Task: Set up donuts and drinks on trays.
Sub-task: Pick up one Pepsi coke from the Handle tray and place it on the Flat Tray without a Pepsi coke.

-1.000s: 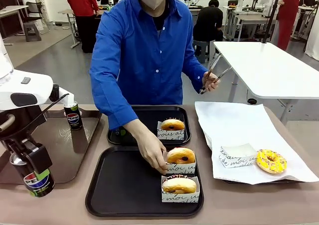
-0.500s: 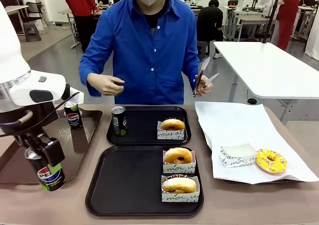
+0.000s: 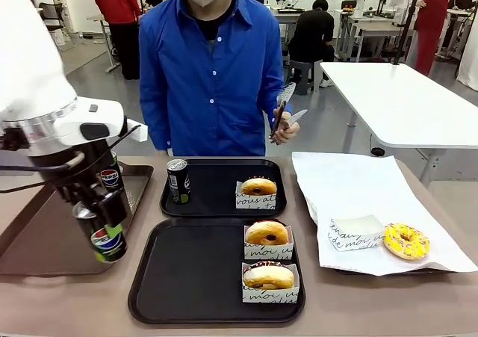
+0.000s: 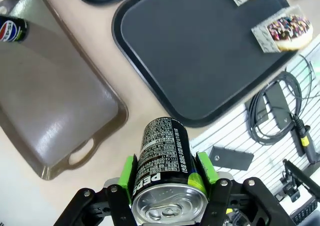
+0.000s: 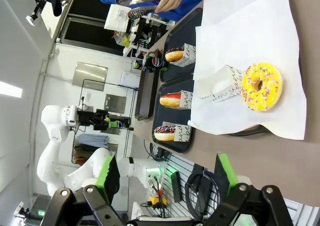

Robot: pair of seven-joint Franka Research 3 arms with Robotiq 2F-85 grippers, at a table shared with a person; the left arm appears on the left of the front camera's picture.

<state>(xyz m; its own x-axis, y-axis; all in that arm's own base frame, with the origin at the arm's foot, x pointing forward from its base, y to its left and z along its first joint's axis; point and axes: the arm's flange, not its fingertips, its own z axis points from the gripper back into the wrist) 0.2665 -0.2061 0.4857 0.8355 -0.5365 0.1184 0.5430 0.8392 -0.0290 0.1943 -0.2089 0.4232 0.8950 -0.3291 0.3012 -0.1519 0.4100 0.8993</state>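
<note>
My left gripper (image 3: pixel 104 219) is shut on a black Pepsi can (image 3: pixel 109 243), held tilted well above the table between the brown tray (image 3: pixel 37 240) and the near black tray (image 3: pixel 187 277). In the left wrist view the green pads clamp the can (image 4: pixel 165 156) on both sides. The near tray carries two boxed donuts (image 3: pixel 269 235) (image 3: pixel 269 277). On the far black tray (image 3: pixel 220 195) stand one can (image 3: pixel 178 180) and a boxed donut (image 3: pixel 258 187). My right gripper (image 5: pixel 167 181) is open, looking at a yellow-sprinkled donut (image 5: pixel 261 85) on white paper.
Another can (image 3: pixel 110 177) stands on the brown tray behind my left arm. An empty paper box (image 3: pixel 357 232) lies beside the yellow donut (image 3: pixel 406 241) on the white paper (image 3: pixel 351 187). The person stands at the far side holding tongs (image 3: pixel 287 109).
My left arm has carried the can to the right, from over the brown tray's front toward the near black tray. The person's hand has left the near tray and drawn back.
</note>
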